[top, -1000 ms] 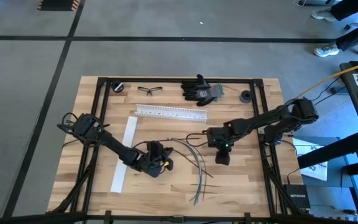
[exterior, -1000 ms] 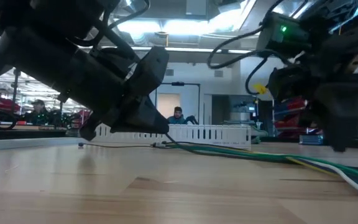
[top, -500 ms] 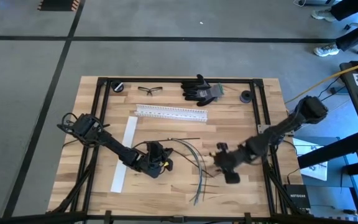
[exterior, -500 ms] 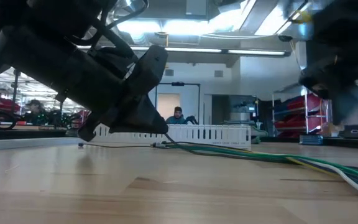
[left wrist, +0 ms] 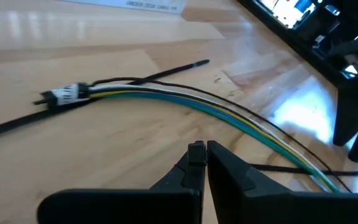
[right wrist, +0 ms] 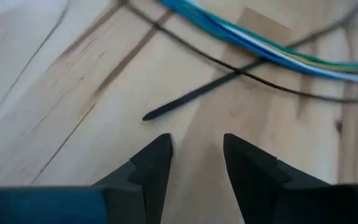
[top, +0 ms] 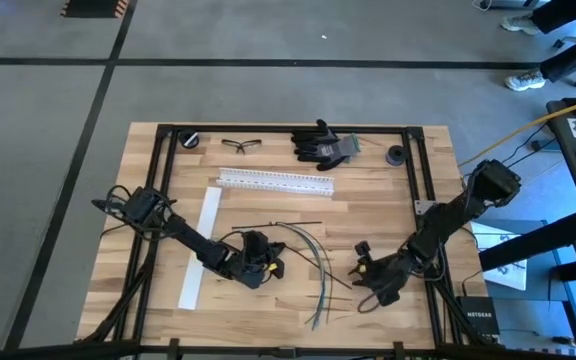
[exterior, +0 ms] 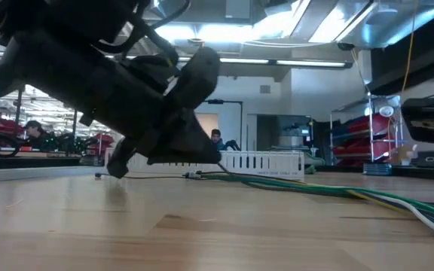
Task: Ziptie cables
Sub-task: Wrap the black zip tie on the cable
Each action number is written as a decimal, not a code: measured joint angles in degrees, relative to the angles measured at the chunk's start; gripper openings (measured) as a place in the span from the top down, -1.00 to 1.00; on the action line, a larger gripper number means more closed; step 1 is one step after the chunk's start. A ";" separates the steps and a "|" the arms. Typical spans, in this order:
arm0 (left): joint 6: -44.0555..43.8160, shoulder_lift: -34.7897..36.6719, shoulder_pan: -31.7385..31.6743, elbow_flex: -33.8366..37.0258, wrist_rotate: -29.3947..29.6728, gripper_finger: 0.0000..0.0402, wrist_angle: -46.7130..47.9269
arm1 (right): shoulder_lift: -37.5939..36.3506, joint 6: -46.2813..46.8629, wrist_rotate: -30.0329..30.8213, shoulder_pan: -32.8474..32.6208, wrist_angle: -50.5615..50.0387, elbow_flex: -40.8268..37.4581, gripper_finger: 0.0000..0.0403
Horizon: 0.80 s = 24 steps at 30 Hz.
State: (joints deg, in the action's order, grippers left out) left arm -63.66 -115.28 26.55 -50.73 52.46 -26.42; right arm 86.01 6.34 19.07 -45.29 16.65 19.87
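Left end effector (top: 271,266) pinched together by the cables (top: 313,250) at centre frame; right end effector (top: 360,282) apart, lower right, empty.

Table count, from above
Two arms, one white rail (top: 275,181), one white strip (top: 201,248), one pair of glasses (top: 241,145), perhaps five cables (top: 311,255).

Cables (left wrist: 229,115) blue/green/yellow/white; blk zip tie (right wrist: 191,96).
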 joint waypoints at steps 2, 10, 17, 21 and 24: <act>1.08 -0.56 -0.01 -1.07 0.00 1.00 0.45 | 2.13 -2.03 1.05 -0.80 1.09 0.12 0.31; 1.48 -0.86 -0.84 -1.68 -0.02 1.00 0.66 | 5.80 -10.86 1.29 -1.27 5.47 0.23 0.31; 1.51 -0.86 -0.98 -1.68 -0.02 1.00 0.57 | 5.91 -11.03 1.40 -4.61 5.22 0.27 0.31; 1.51 -0.86 -1.01 -1.68 0.00 1.00 0.55 | 6.02 -11.44 2.79 -6.15 5.38 0.24 0.31; 1.60 -0.86 -0.96 -1.68 -0.02 1.00 0.53 | 6.13 -14.33 3.27 -5.94 6.62 0.02 0.31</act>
State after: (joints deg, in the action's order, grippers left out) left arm -62.06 -116.14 25.58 -52.40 52.45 -25.89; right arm 92.14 -7.99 22.34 -51.22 23.27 19.90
